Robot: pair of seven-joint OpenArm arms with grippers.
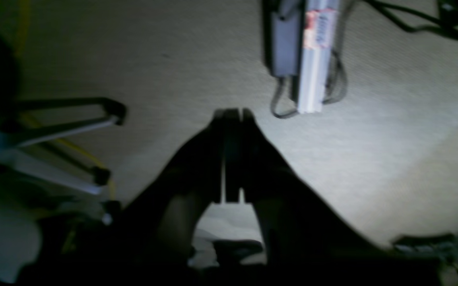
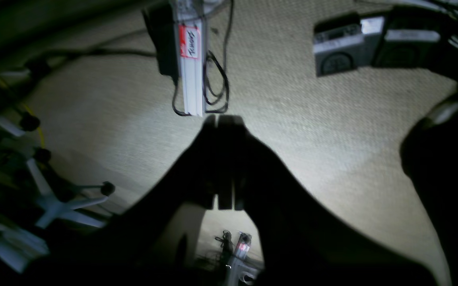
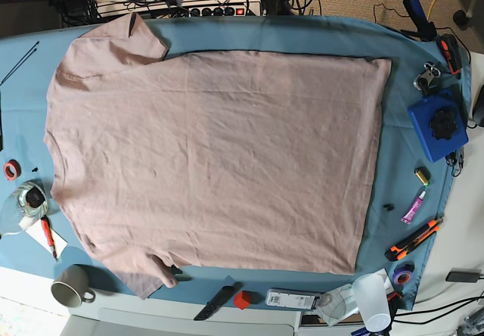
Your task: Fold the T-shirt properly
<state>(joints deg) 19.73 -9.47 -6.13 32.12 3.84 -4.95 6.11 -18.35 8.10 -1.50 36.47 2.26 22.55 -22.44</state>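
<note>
Lying flat and fully spread on the blue-teal table cloth [image 3: 401, 94], the T-shirt [image 3: 219, 162] shows no fold yet; every fold is still ahead. My left gripper [image 1: 231, 113] and right gripper [image 2: 221, 119] both have jaws pressed together, holding nothing, pointed at carpet off the table. Clutter rings the cloth: a blue box [image 3: 437, 128], a mug [image 3: 72, 285], a knife [image 3: 217, 300]. Open room is the shirt itself.

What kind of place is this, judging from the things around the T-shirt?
Probably a robotics lab or workshop bench. The T-shirt lies flat on a blue-teal table cloth, with an orange utility knife, a blue box and a mug at the edges, and a power strip with cables behind it.
</note>
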